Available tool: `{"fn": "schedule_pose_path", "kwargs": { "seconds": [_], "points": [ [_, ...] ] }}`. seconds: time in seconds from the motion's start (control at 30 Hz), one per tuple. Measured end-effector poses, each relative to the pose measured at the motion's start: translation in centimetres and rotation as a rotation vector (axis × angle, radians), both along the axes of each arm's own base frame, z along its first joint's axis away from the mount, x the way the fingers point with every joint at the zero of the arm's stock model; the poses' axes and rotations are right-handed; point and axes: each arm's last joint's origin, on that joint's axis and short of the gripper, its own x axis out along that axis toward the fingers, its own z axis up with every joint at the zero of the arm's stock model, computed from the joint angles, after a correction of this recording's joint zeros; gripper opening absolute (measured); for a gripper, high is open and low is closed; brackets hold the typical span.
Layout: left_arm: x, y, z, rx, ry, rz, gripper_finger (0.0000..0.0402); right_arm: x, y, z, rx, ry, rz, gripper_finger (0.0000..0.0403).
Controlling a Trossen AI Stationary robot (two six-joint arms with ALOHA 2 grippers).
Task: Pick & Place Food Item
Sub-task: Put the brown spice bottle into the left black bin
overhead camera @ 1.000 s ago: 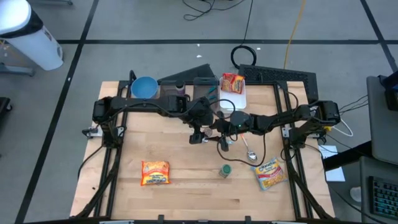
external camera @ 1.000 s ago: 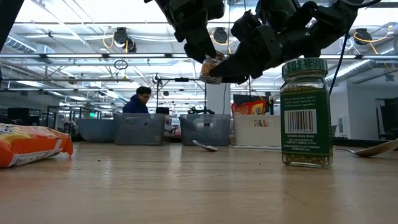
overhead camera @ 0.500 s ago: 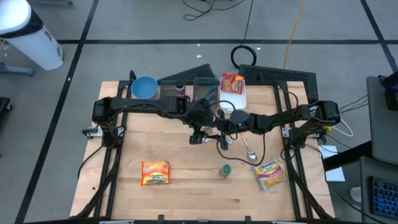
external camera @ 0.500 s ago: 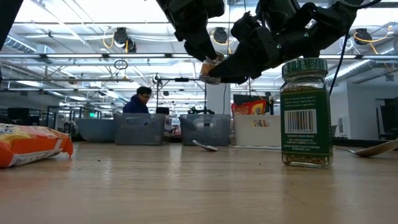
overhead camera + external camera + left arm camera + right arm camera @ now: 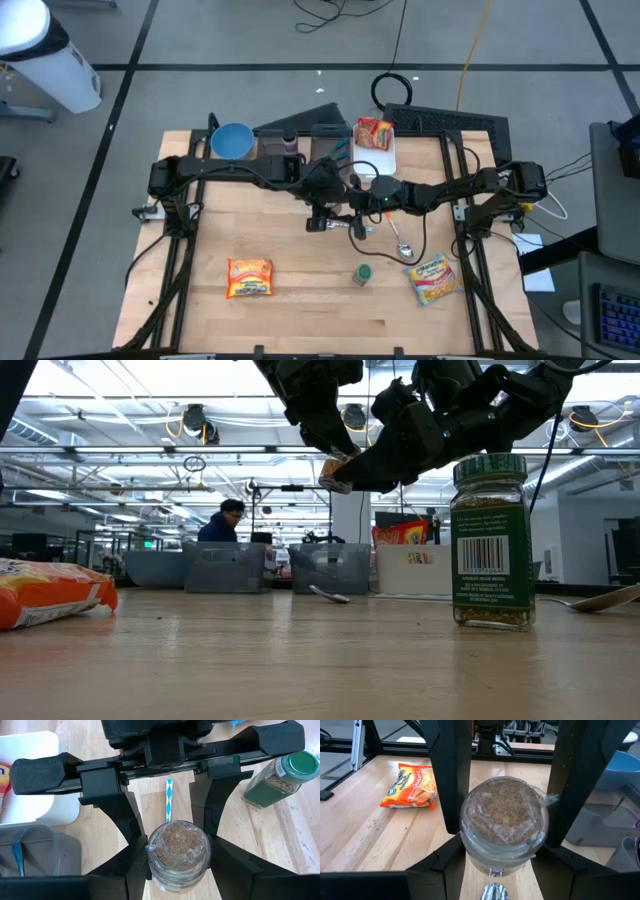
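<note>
Both pincers meet above the bench (image 5: 300,300): right pincer (image 5: 502,845) and left pincer (image 5: 177,852) each grasp the cup (image 5: 179,847).

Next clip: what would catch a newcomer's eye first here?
Both arms meet in mid-air above the middle of the table, the left gripper and right gripper each with jaws around the same small plastic-wrapped cup of brown food. Nearer the front edge stand a green-lidded spice jar and, to either side, two noodle packets, one orange, one yellow and blue.
</note>
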Motion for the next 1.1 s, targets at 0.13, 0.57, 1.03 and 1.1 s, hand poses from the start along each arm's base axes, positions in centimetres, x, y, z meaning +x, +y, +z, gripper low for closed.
{"fn": "schedule_pose_path", "kwargs": {
  "seconds": [0.13,0.57,1.03,1.1],
  "points": [
    [0.0,0.0,0.0,0.002,0.002,0.001,0.0186,0.0,0.0,0.0,0.000,0.000,0.003,0.0184],
    [-0.1,0.3,0.0,0.011,0.007,0.008,0.0184,0.0,0.1,0.0,0.001,-0.002,0.006,0.0213],
    [-0.5,1.1,0.2,-0.021,0.011,-0.008,0.0184,0.0,0.1,0.0,0.025,0.001,-0.001,0.0230],
    [-0.8,1.0,0.6,-0.018,0.009,-0.011,0.0184,0.0,0.1,0.2,0.023,-0.002,0.000,0.0230]
  ]
}}
